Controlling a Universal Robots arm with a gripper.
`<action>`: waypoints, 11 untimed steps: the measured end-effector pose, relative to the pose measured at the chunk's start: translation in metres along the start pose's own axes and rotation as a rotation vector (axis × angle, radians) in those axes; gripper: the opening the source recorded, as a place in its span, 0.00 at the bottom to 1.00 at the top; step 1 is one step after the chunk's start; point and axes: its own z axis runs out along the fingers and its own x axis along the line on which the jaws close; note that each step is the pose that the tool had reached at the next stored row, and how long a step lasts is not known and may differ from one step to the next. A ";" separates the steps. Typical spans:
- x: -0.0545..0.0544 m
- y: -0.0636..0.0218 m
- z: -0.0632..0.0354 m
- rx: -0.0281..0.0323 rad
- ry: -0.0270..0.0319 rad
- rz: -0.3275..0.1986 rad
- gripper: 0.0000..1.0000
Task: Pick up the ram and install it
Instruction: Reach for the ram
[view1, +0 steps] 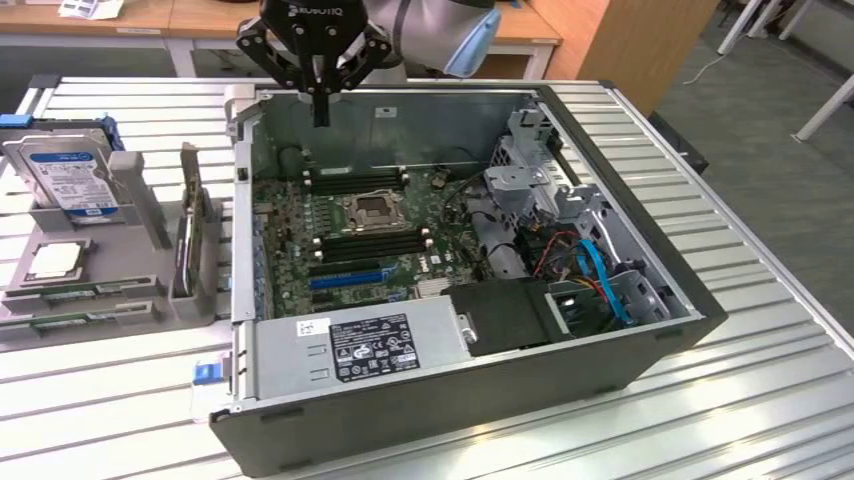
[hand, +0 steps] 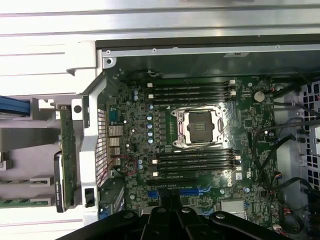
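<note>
Exterior view: long thin green ram stick lodged in grey plastic holder on slatted metal tabletop, beside open black case. Black claw held pressed together, empty, above case. Stick judged light, stiff, fragile; to be gripped by long edges.

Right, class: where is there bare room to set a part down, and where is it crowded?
Bare: the slatted table near the camera, bordered by the grey parts holder and the computer case; also the strip along the case at the exterior view's right. Crowded: the holder with its hard drive, and the cables beside the motherboard.
</note>
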 end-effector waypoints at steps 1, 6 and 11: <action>0.002 -0.0001 0.0000 0.0000 0.0000 0.000 0.10; 0.014 -0.0010 -0.0003 -0.0001 0.0000 0.000 0.10; 0.025 -0.0019 -0.0006 -0.0001 -0.0001 0.000 0.10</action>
